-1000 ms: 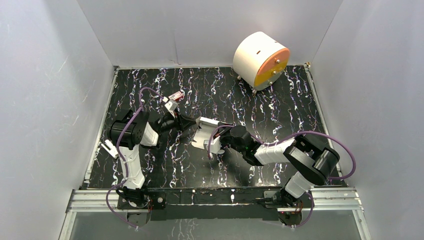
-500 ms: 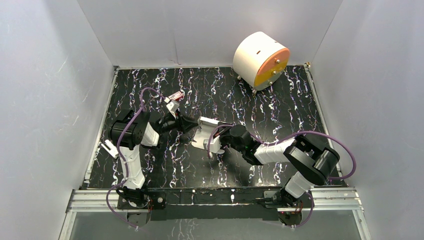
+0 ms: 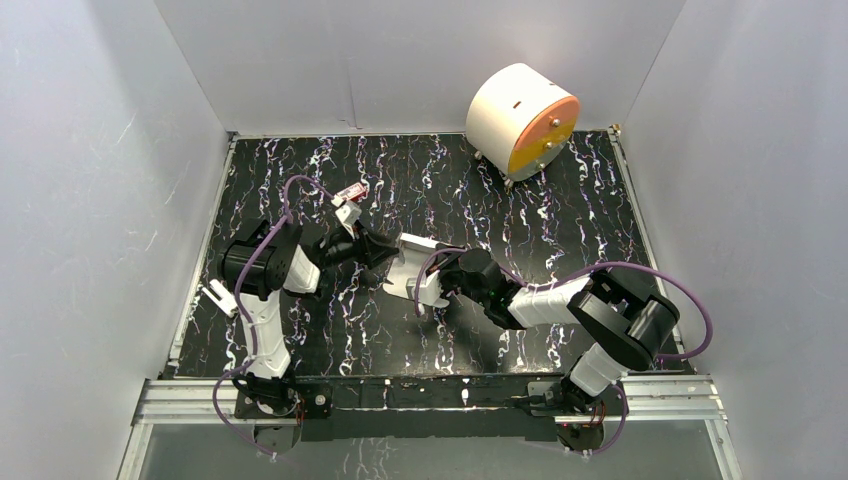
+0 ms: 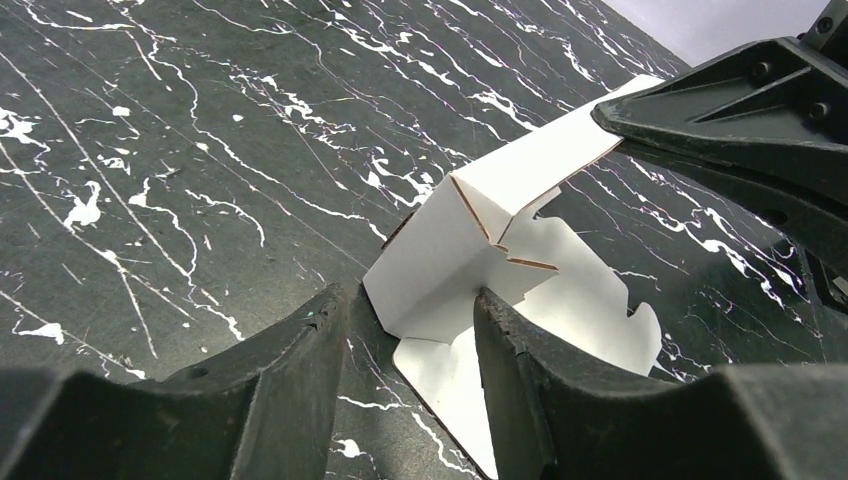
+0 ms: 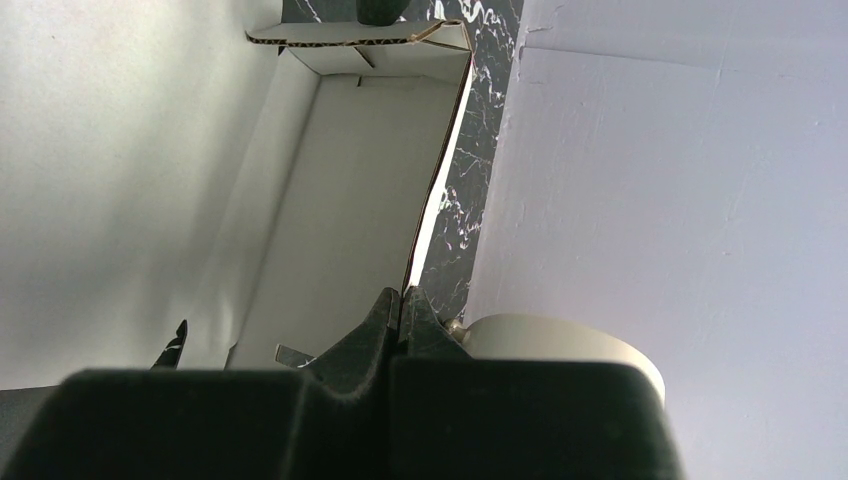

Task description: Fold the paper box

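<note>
One right gripper (image 5: pixel 401 300) clamps the paper box (image 5: pixel 340 180); left gripper (image 4: pixel 408 300) straddles it, parted.

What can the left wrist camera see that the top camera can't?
Only the left wrist view: brown cut edges, creases and a notched flap on the paper box, with the left jaws open either side of its folded corner. Only the top view: the white drum with an orange face and a tiny red item. Both: the box and the black marbled table.
</note>
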